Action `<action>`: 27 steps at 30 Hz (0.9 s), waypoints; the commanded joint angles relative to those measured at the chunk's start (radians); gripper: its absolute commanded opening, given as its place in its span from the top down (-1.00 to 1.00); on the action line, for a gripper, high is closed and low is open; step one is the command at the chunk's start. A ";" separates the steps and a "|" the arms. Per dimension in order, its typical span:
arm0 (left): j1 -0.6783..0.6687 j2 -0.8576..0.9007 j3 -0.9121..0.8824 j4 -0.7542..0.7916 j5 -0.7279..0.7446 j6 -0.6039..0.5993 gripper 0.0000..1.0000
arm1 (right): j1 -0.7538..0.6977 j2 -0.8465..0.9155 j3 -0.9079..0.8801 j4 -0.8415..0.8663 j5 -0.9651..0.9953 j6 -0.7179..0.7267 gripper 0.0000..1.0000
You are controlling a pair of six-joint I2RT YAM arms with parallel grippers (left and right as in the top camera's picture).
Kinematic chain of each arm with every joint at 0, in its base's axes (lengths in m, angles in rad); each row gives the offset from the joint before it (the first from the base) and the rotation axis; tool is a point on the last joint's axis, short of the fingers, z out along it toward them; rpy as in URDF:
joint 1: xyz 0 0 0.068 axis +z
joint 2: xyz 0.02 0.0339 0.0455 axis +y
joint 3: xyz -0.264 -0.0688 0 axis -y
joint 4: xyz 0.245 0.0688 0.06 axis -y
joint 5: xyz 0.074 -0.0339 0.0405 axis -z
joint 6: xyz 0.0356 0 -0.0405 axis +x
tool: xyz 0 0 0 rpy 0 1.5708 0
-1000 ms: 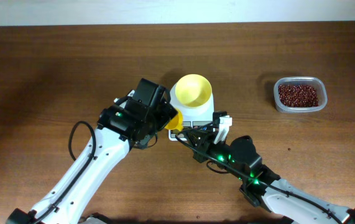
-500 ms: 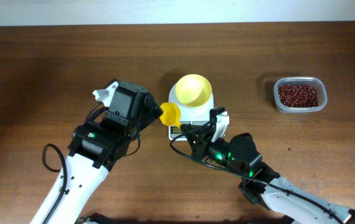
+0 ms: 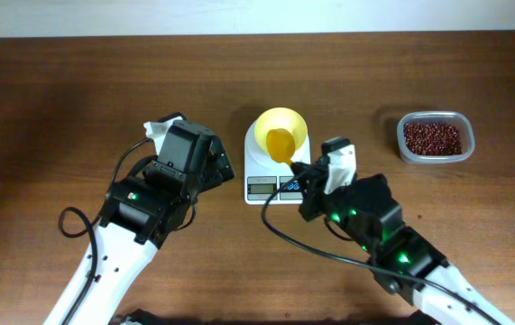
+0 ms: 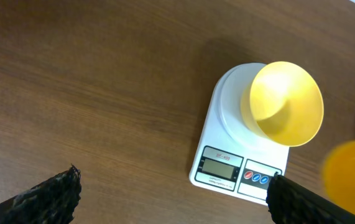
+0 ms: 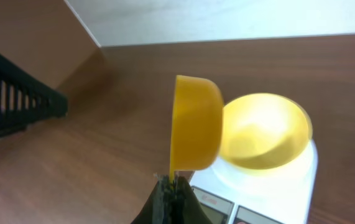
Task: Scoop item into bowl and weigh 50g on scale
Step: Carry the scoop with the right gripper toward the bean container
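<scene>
The yellow bowl [image 3: 280, 132] stands on the white scale [image 3: 262, 187], and it looks empty; both also show in the left wrist view, bowl [image 4: 286, 102] and scale [image 4: 224, 168]. My right gripper [image 3: 306, 174] is shut on the handle of the small yellow scoop [image 3: 280, 143], which hangs over the bowl. In the right wrist view the scoop [image 5: 194, 130] is tipped on its side beside the bowl [image 5: 264, 130]. The red-brown beans [image 3: 434, 137] lie in the clear tub [image 3: 435, 157] at the right. My left gripper [image 4: 174, 199] is open and empty, left of the scale.
The brown wooden table [image 3: 59, 99] has a pale edge along the back. A black slatted object [image 5: 9, 102] shows at the left of the right wrist view.
The scoop has stayed in my right gripper. My left gripper drew back left. My right gripper has carried the scoop up over the bowl.
</scene>
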 commanded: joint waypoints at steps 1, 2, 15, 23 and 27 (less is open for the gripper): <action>0.004 -0.010 0.011 -0.001 -0.021 0.019 -0.98 | -0.005 -0.125 0.015 -0.119 0.180 -0.018 0.92; 0.004 -0.010 0.011 -0.001 -0.021 0.019 -0.98 | -0.005 -0.157 0.015 -0.160 0.228 -0.018 0.92; 0.004 -0.010 0.011 0.019 -0.017 0.019 -0.98 | -0.005 -0.308 0.016 -0.351 0.383 -0.017 0.92; 0.003 0.063 0.011 0.018 0.027 0.019 -0.98 | -0.005 -0.308 0.016 -0.373 0.383 -0.017 0.92; 0.003 0.087 0.011 0.053 0.055 0.156 -0.98 | -0.005 -0.308 0.016 -0.385 0.383 -0.016 0.92</action>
